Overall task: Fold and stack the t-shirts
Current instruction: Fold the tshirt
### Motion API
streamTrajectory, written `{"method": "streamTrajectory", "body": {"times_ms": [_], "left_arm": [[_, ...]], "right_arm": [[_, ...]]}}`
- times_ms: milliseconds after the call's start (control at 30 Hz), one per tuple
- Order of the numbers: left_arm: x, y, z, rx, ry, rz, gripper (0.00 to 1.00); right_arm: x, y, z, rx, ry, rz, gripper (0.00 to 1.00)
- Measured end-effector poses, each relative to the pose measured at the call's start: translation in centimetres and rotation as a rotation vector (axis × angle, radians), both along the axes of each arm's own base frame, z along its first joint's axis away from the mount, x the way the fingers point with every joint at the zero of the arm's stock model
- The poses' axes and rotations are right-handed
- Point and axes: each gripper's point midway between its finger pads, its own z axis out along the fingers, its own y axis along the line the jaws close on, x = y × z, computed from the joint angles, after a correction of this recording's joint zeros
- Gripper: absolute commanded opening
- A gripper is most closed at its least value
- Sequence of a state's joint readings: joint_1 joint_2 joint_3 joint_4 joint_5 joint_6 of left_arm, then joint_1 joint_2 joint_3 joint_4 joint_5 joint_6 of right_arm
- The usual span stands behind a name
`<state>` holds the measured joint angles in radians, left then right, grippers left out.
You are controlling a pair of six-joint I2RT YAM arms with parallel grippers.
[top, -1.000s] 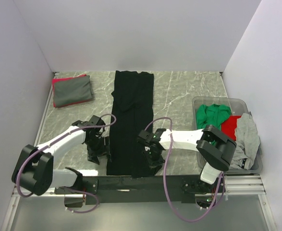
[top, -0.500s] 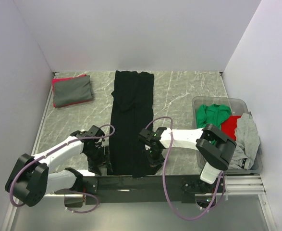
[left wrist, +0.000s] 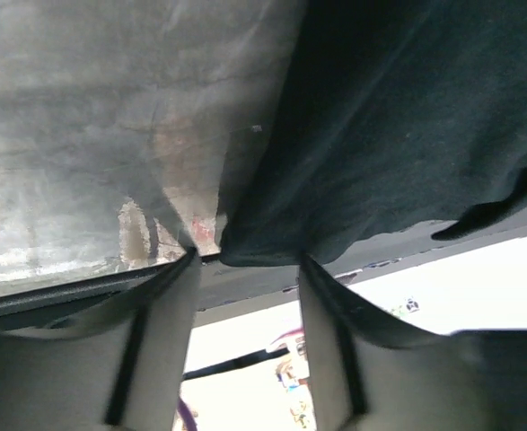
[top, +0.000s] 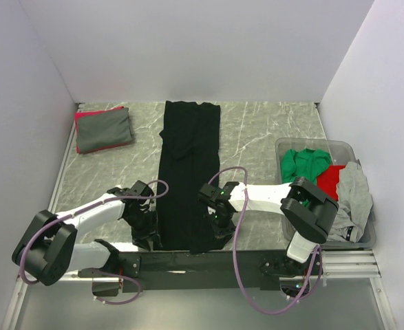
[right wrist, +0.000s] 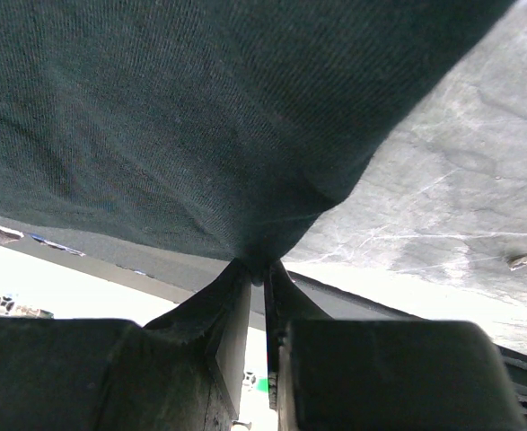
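Observation:
A large black t-shirt (top: 188, 172), folded into a long strip, runs from the back of the table to its near edge. My left gripper (top: 149, 237) is at the strip's near left corner. In the left wrist view its fingers (left wrist: 169, 305) stand apart, open, with the shirt's corner (left wrist: 263, 242) lying between the tips of the left gripper (left wrist: 250, 260). At the near right corner my right gripper (top: 219, 230) is shut on the black cloth. The right wrist view shows the hem (right wrist: 245, 180) pinched between the tips of the right gripper (right wrist: 265, 267).
A folded grey shirt on a red one (top: 103, 128) lies at the back left. On the right a clear grey bin (top: 312, 143) holds green (top: 303, 165), red (top: 332, 180) and grey (top: 355, 192) shirts. The table's near edge and a black rail (top: 188, 261) are just on the near side of the grippers.
My left arm has swung nearer and inward to the shirt's near left corner, and its jaws have narrowed. The right gripper has closed on the hem and stayed in place.

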<state>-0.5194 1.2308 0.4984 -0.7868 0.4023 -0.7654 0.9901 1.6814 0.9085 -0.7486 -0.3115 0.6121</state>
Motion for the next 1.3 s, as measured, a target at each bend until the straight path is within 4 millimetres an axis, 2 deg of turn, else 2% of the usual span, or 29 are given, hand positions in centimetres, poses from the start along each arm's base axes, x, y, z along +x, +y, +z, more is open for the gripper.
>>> {"method": "streamTrajectory", "body": {"times_ms": [67, 233, 367, 633, 733, 767, 867, 1300], "left_arm": [[-0.1, 0.0, -0.2, 0.008, 0.004, -0.006, 0.47], [-0.5, -0.1, -0.4, 0.021, 0.022, -0.019, 0.44], [-0.4, -0.1, -0.5, 0.034, 0.025, -0.024, 0.33], [-0.2, 0.2, -0.7, 0.066, 0.014, -0.018, 0.26], [0.1, 0.3, -0.7, 0.077, 0.003, -0.011, 0.18], [0.2, 0.3, -0.7, 0.08, 0.001, -0.009, 0.11], [0.4, 0.2, -0.6, 0.083, -0.005, -0.005, 0.0], [1.2, 0.6, -0.2, 0.122, -0.082, 0.009, 0.0]], "right_arm": [[0.0, 0.0, 0.0, 0.0, 0.0, 0.0, 0.16], [0.0, 0.0, 0.0, 0.001, 0.0, -0.001, 0.15], [0.0, 0.0, 0.0, 0.005, -0.002, -0.001, 0.14], [0.0, 0.0, 0.0, 0.011, -0.007, -0.005, 0.1], [0.0, 0.0, 0.0, 0.013, -0.008, -0.006, 0.05], [0.0, 0.0, 0.0, 0.013, -0.009, -0.007, 0.01], [0.0, -0.1, 0.0, 0.013, -0.008, -0.007, 0.0], [0.0, -0.3, 0.1, 0.007, -0.017, -0.012, 0.0]]}}
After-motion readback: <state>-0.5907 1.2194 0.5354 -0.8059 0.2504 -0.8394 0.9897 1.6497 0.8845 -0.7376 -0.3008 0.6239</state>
